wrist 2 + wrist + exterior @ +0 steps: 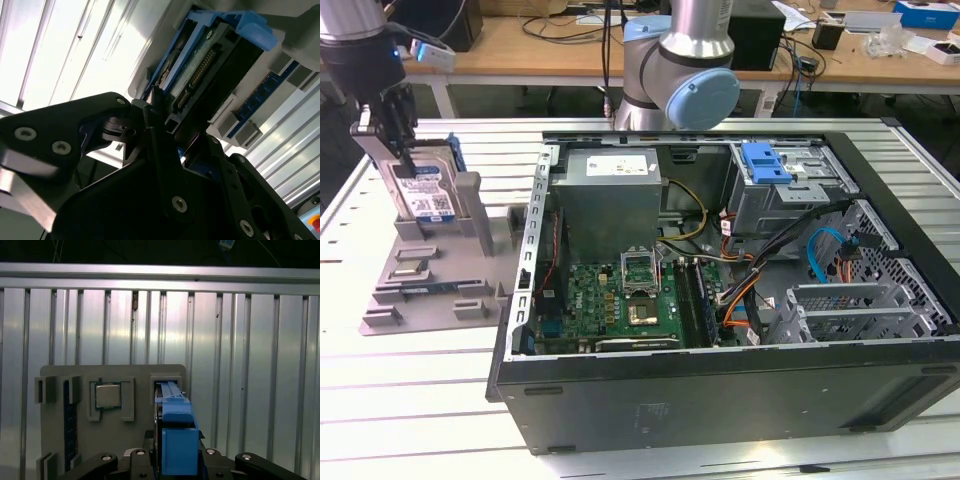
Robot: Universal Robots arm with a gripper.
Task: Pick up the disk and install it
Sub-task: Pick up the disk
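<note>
The disk [422, 188], a flat silver hard drive with a white-and-blue label and blue plastic carrier frame, stood on edge in the grey plastic stand [420, 290] on the slatted metal surface [410, 400]. It was directly beneath the black end effector [392, 150], which had drawn in against its upper edge. The open black computer case [720, 405] lay toward the exterior view's right. The second wrist view exposed the disk [210, 65] by its connector end, and the first wrist view presented it [175, 440] edge-on.

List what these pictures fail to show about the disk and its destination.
Exterior view: the gripper covers the top edge of the disk.
First wrist view: the picture's bottom edge cuts the disk off.
Exterior view: the blue latch hides the bay of the drive cage.
</note>
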